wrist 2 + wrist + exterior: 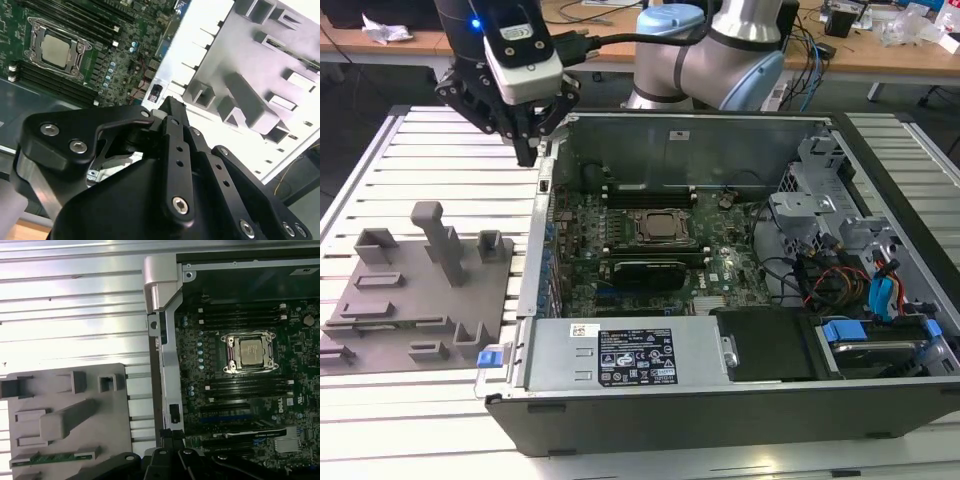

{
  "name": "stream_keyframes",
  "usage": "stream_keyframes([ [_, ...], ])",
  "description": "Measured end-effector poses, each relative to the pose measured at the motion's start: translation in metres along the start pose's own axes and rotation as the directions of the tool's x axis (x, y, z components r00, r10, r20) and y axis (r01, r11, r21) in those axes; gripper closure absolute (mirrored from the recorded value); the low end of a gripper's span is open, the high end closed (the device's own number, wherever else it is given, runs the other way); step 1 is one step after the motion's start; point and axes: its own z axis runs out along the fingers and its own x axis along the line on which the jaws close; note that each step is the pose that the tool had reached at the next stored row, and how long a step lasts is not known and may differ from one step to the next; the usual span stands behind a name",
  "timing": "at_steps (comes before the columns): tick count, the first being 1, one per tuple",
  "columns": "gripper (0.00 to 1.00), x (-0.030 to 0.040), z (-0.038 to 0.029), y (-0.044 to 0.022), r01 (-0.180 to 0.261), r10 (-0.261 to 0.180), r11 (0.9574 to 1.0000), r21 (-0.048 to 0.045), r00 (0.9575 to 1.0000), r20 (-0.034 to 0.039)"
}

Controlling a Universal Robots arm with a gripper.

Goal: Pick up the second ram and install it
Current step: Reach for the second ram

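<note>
The second ram [52,457], a thin green stick, lies in a slot of the grey holder block [70,415] in the first wrist view. My gripper [530,152] hangs above the open computer case's wall on the exterior view's left, between the holder block [420,290] and the motherboard [650,240]. Its fingers meet at a point, shut, with nothing seen between them. The gripper [172,442] is well apart from the ram. Dark memory slots [245,315] run on both sides of the processor [250,352].
The case's metal walls [545,215] rise around the motherboard. A power supply [620,355] sits at the front, and drive bays and cables [860,280] on the exterior view's right. The holder block has upright posts [442,240]. Everything rests on a slatted metal table [430,160].
</note>
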Motion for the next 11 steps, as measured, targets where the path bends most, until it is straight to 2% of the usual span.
stream_keyframes([
  [4, 0.89, 0.0090, 0.0000, -0.0007, 0.000, 0.000, 1.0000, 0.0000, 1.0000, 0.0000],
  [11, 0.89, 0.0314, -0.0002, -0.0024, 0.000, 0.000, 1.0000, 0.0000, 1.0000, 0.0001],
])
